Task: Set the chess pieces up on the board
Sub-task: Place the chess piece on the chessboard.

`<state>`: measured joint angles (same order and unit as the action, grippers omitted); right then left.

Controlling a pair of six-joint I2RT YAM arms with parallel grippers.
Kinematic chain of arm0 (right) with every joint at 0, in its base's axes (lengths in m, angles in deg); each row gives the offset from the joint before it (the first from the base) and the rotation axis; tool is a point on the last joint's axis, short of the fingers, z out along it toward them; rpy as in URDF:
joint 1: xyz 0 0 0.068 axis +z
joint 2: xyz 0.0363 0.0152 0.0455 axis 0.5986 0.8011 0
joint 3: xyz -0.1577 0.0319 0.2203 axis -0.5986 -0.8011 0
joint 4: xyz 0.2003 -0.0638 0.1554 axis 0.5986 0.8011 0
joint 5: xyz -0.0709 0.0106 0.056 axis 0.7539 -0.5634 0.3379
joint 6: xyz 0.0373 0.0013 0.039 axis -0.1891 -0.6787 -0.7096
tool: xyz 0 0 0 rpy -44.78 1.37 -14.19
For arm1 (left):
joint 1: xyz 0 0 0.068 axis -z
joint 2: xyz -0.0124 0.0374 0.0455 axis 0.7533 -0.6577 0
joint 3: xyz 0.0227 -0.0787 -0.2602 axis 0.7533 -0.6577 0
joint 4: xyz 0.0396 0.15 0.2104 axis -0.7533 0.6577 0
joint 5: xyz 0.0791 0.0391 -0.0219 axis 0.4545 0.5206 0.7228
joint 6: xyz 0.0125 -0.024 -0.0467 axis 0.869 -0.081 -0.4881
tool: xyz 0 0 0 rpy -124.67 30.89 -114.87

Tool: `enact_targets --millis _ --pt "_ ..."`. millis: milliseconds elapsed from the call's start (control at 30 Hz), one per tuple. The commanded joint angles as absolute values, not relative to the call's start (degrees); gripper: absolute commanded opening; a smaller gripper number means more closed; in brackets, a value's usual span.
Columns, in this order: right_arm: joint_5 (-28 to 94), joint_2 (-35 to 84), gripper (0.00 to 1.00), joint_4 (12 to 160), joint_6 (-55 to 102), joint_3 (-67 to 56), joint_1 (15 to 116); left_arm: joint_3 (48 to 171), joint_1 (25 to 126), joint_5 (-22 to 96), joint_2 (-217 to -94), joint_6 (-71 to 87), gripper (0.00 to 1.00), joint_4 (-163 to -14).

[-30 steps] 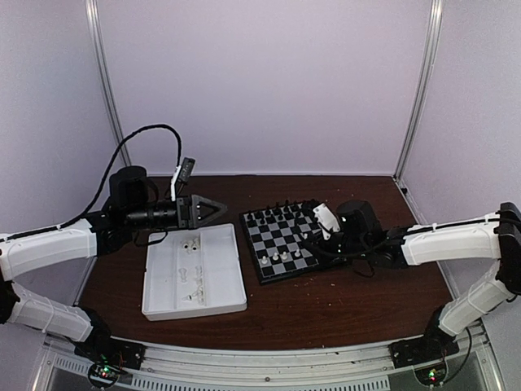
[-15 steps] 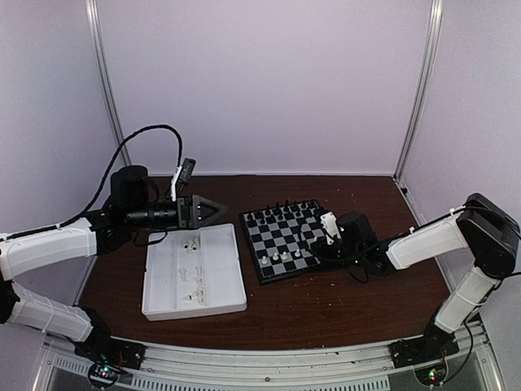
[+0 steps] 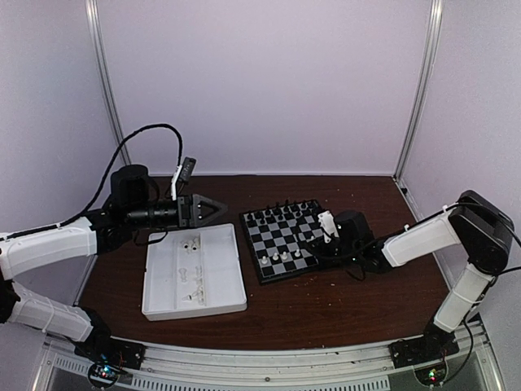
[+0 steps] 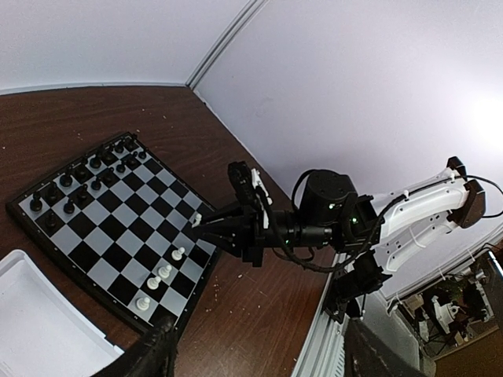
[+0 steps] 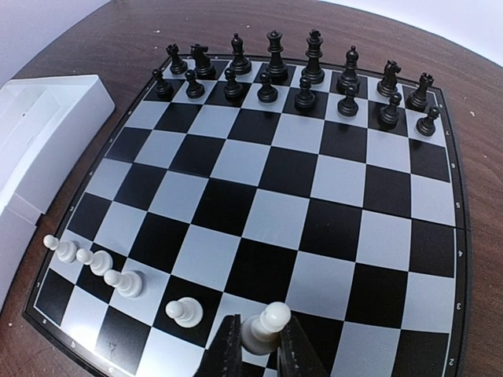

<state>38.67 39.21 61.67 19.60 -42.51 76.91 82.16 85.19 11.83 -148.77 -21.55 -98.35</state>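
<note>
A robotics lab booth is suggested: a brown table (image 3: 342,309) is enclosed by plain pale panels (image 3: 260,81) set in metal posts (image 3: 102,73); white robot arms (image 3: 41,248) are bolted along a metal rail (image 3: 269,364), with a loose cable (image 3: 155,127) trailing.

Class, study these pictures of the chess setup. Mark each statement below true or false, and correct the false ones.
1. The right gripper is shut on a white pawn. True.
2. The black pieces stand in two rows along the far side of the board. True.
3. The left gripper grips a black piece. False: it is open and holds nothing.
4. The white tray lies to the right of the board. False: it lies to the board's left.
</note>
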Motion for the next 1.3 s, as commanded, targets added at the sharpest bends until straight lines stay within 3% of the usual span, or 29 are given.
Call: enact_targets --millis 0,333,500,800,1267 --pt "38.3 38.4 0.09 61.6 17.7 -41.2 76.8 83.4 84.9 11.9 -149.1 -20.1 0.73 -98.9" --pt "41.8 34.6 0.09 59.6 18.4 -42.7 76.8 82.8 84.9 11.9 -147.7 -20.5 0.73 -98.8" --pt "41.8 32.9 0.10 51.5 20.8 -47.7 76.8 81.9 84.9 12.4 -145.9 -19.7 0.73 -98.0" --pt "39.5 42.3 0.11 33.7 20.1 -51.0 76.8 82.9 84.9 12.0 -144.1 -16.8 0.73 -93.6" --pt "38.7 47.2 0.11 31.8 21.0 -52.6 76.8 81.8 84.9 10.5 -144.2 -16.4 0.73 -93.4"
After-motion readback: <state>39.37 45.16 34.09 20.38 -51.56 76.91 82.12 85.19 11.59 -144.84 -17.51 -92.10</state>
